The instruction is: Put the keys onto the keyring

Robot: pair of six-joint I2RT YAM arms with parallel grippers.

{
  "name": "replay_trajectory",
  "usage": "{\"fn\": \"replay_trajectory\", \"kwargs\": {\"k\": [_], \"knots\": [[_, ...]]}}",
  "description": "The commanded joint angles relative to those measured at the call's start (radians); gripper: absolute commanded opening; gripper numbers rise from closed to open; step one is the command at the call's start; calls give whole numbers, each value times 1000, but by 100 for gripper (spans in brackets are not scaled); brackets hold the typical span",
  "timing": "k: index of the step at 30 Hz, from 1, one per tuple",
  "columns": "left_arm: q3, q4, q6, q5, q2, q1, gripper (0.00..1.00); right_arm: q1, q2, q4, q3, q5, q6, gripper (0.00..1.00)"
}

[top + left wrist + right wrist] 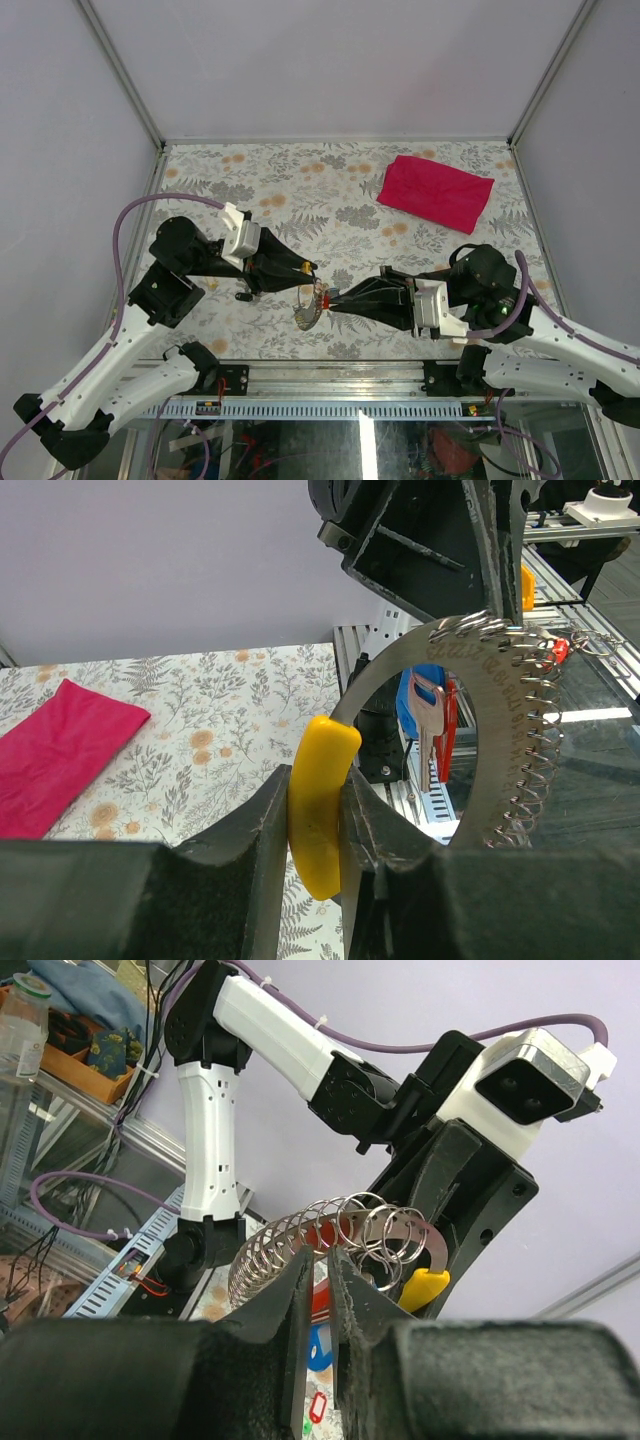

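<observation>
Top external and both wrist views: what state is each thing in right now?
left gripper: shut on the yellow tag
keyring: held off the table between both grippers
right gripper: nearly shut at the keyring's coil, grip unclear
silver key: hanging down behind the keyring
red cloth: lying on the table, untouched

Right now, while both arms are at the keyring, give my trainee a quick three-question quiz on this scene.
1. True or false: the left gripper is shut on a yellow tag.
2. In the top view, where does the red cloth lie? A) on the far right part of the table B) between the two arms C) under the left arm
3. In the left wrist view, what hangs inside the keyring's loop?
Key: 1 true; 2 A; 3 a silver key.
</observation>
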Motion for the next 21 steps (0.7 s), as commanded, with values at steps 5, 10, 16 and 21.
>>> {"fn": "replay_trajectory", "kwargs": {"k": [5,10,16,21], "knots": [[7,57,-9,21,-3,8,0,25,19,45,54,38,-45,17],[15,39,5,20,0,9,0,30,26,42,57,55,-57,17],[25,15,21,21,5,8,0,32,32,32,62,78,-75,18],[30,7,26,20,3,9,0,33,26,23,61,99,-87,19]]}}
